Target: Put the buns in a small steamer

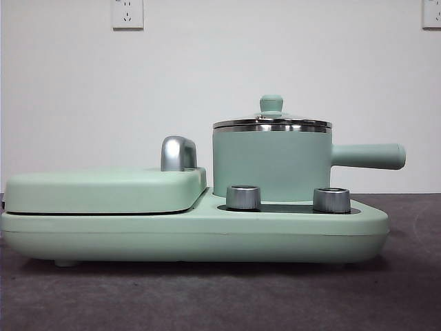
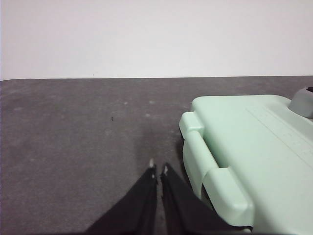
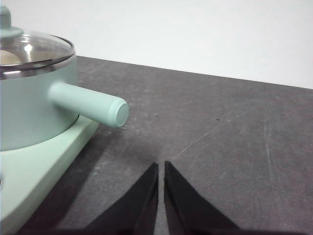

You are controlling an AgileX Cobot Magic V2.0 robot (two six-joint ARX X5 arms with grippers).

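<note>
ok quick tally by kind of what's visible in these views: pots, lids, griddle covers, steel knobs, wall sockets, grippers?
Steamer pot: 1
Glass lid: 1, on the pot
Griddle cover: 1, shut
Steel knobs: 2
Wall sockets: 2
Grippers: 2, left gripper and right gripper, both shut over bare table
Total: 9

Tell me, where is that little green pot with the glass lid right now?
In the front view the small steamer sits lid-on at the right of the green cooker base, behind two steel knobs, beside the closed griddle lid.
</note>
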